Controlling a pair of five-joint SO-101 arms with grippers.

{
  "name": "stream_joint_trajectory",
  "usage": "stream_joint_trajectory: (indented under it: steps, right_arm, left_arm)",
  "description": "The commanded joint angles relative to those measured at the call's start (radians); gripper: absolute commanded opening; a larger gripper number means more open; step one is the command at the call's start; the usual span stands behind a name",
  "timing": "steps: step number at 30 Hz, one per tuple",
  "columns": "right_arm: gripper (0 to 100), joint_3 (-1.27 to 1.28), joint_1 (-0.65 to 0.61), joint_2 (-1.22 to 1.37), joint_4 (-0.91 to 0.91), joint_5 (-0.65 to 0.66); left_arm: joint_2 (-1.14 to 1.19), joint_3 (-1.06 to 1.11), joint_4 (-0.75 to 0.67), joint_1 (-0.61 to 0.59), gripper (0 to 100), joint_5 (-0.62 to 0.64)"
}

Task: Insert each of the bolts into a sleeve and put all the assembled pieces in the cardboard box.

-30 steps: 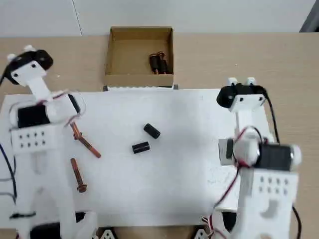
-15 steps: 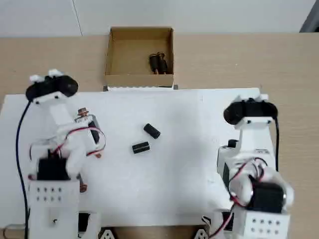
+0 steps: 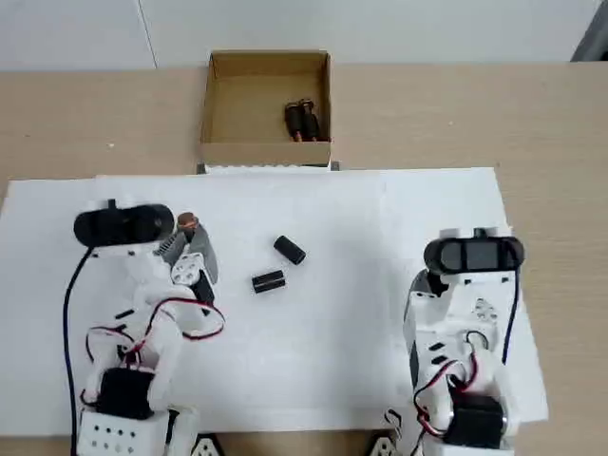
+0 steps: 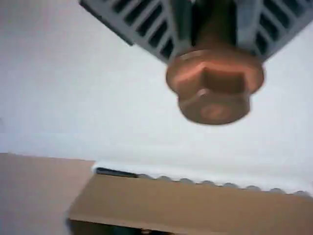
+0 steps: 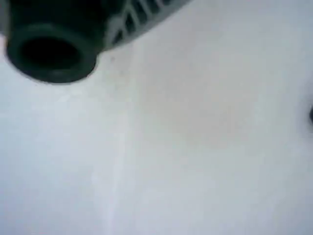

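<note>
One bolt [image 4: 214, 88] in the left claw [image 4: 215, 22]

One copper bolt [image 4: 215, 85] and one black sleeve [image 5: 49, 54] were gripped. Two loose sleeves [image 3: 290, 250] lay on paper [image 3: 380, 285]; two assemblies [image 3: 302, 119] lay inside the cardboard box [image 3: 242, 104].

The wooden table [image 3: 456, 114] is covered by a white sheet [image 3: 342, 313], on which two black sleeves [image 3: 290, 250] [image 3: 269, 281] are laid, and a cardboard box [image 3: 266, 152] is set beyond it.
</note>
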Motion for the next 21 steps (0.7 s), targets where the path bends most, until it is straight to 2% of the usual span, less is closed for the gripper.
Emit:
stream_joint_trajectory:
  steps: [1,9,16,21]
  right_arm:
    - [0.4,0.035,-0.076,-0.039,-0.041,-0.011]
    - [0.4,0.135,-0.298,-0.035,-0.254,-0.012]
    - [0.4,0.215,-0.481,-0.035,-0.374,-0.011]
    - [0.4,0.229,-0.57,-0.035,-0.386,-0.008]
  left_arm:
    - [-0.103,0.036,-0.032,0.049,0,0.003]
    - [-0.282,0.15,-0.032,0.135,0,0.018]
    - [-0.31,0.17,-0.077,0.232,0,0.261]
    - [-0.31,0.17,-0.175,0.282,1,0.285]
